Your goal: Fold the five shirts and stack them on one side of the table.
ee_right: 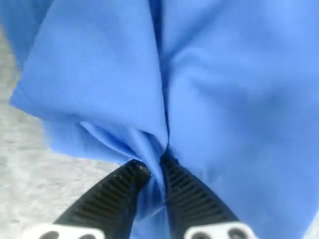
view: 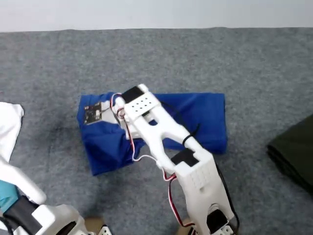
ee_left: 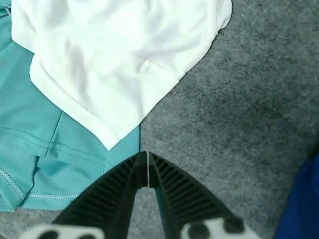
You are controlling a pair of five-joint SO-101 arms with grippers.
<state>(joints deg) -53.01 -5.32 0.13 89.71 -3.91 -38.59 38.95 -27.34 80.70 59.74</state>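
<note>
Blue shirt [view: 208,112] is lying mid-table on the grey felt-like surface [view: 195,54], the right gripper [ee_right: 152,172] pinching a fold of it. Left gripper [ee_left: 148,162], fingers pressed together on nothing, is hanging over grey felt beside a white shirt [ee_left: 124,55] overlapping a teal shirt [ee_left: 30,149]; a pale wall [view: 156,14] is bordering the far edge.
</note>
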